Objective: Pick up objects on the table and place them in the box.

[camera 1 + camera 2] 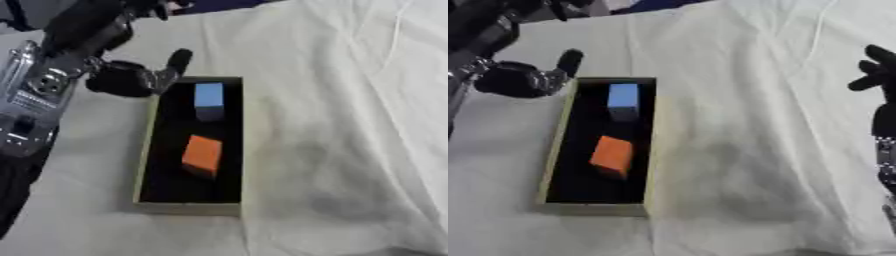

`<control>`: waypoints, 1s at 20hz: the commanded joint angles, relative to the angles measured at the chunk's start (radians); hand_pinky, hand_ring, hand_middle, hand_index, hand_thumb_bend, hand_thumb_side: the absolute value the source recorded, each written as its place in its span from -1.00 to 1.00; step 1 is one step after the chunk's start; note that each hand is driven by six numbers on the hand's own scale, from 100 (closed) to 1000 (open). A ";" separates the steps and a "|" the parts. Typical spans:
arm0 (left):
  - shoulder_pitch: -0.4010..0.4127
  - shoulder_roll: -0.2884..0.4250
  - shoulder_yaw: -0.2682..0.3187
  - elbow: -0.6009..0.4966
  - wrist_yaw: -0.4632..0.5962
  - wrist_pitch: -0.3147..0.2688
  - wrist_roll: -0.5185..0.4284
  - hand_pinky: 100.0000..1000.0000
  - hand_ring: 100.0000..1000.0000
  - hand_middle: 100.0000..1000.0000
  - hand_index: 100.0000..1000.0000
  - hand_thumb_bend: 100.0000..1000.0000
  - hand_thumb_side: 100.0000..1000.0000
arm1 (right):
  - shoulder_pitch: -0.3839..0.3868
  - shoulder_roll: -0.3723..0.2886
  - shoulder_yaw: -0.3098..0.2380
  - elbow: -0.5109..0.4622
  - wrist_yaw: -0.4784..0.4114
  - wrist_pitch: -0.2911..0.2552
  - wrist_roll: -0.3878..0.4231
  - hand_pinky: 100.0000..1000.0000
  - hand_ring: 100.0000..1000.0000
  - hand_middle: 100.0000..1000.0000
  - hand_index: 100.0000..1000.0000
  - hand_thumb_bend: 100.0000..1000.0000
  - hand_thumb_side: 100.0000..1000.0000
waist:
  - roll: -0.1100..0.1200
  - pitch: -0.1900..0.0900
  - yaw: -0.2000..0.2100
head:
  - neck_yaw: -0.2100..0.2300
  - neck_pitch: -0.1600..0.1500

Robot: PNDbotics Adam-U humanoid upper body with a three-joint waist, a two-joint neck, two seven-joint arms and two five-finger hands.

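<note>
Over on the left, the robot's left hand [122, 79] sits just beside the far left corner of the box [147, 150], one of its fingers [178, 61] sticking up, the rest curled with nothing in them; inside the box's dark interior, a blue block [208, 100] stands toward the far end and an orange block [202, 155] lies tilted around the middle. Off at the right edge, well apart from the box, the right hand [877, 75] hangs over the white-draped surface [754, 150], fingers spread and relaxed, holding nothing.

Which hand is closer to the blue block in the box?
Left. The left hand hovers just beyond the box's far left corner, near the blue block; the right hand is far off at the right edge.
</note>
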 commanded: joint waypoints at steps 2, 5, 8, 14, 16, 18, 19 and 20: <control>0.010 0.036 0.078 -0.087 0.199 0.080 0.004 0.02 0.39 0.38 0.76 -1.00 -0.09 | -0.002 -0.024 -0.015 -0.011 -0.008 -0.005 -0.011 0.72 0.81 0.07 0.69 -1.00 0.25 | -0.008 -0.023 0.004 | -0.012 0.009; 0.050 0.051 0.119 -0.128 0.284 0.110 0.031 0.00 0.36 0.35 0.75 -1.00 -0.05 | -0.004 -0.028 -0.019 -0.011 -0.012 -0.013 -0.018 0.72 0.80 0.07 0.69 -1.00 0.25 | -0.011 -0.026 0.007 | -0.013 0.011; 0.113 0.051 0.171 -0.160 0.365 0.136 0.102 -0.02 0.33 0.32 0.74 -1.00 0.06 | -0.005 -0.031 -0.027 -0.011 -0.016 -0.022 -0.028 0.72 0.80 0.08 0.69 -1.00 0.25 | -0.015 -0.026 0.012 | -0.009 0.018; 0.229 -0.013 0.255 -0.199 0.528 0.178 0.243 0.00 0.33 0.31 0.76 -0.97 0.28 | -0.006 -0.034 -0.038 -0.011 -0.019 -0.032 -0.045 0.72 0.79 0.09 0.69 -1.00 0.25 | -0.025 -0.030 0.038 | 0.017 0.034; 0.244 -0.039 0.278 -0.211 0.562 0.184 0.274 0.02 0.34 0.31 0.77 -0.92 0.26 | -0.008 -0.035 -0.039 -0.011 -0.022 -0.035 -0.048 0.72 0.79 0.09 0.69 -1.00 0.25 | -0.028 -0.031 0.046 | 0.029 0.035; 0.249 -0.059 0.297 -0.214 0.592 0.175 0.304 0.05 0.36 0.32 0.77 -0.87 0.22 | -0.010 -0.037 -0.040 -0.011 -0.026 -0.037 -0.050 0.72 0.79 0.09 0.69 -1.00 0.25 | -0.031 -0.033 0.054 | 0.038 0.036; 0.250 -0.067 0.305 -0.215 0.607 0.165 0.318 0.07 0.36 0.33 0.77 -0.84 0.20 | -0.010 -0.037 -0.041 -0.011 -0.028 -0.037 -0.051 0.72 0.79 0.09 0.69 -1.00 0.25 | -0.032 -0.034 0.058 | 0.042 0.038; 0.251 -0.072 0.309 -0.215 0.619 0.156 0.329 0.08 0.36 0.33 0.77 -0.84 0.20 | -0.011 -0.038 -0.041 -0.011 -0.030 -0.037 -0.051 0.72 0.79 0.09 0.69 -1.00 0.25 | -0.033 -0.035 0.060 | 0.045 0.039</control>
